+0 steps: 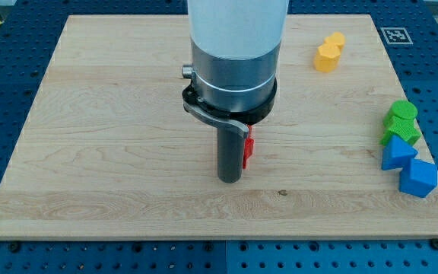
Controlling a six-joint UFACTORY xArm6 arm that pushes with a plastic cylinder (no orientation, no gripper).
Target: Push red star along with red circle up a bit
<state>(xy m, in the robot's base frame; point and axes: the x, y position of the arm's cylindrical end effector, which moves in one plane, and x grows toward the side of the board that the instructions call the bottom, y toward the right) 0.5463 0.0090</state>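
Note:
Only a thin sliver of a red block point(246, 150) shows, at the right side of my dark rod; its shape cannot be made out, and the arm's body hides the rest. A bit of a second red block is visible just above the first. My tip point(229, 180) rests on the wooden board point(112, 114) a little below centre, touching or just left of the red sliver.
Two yellow blocks point(328, 52) sit at the view's top right. Two green blocks point(400, 122) and two blue blocks point(409, 167) are stacked along the board's right edge. A fiducial marker point(395, 35) lies off the top right corner.

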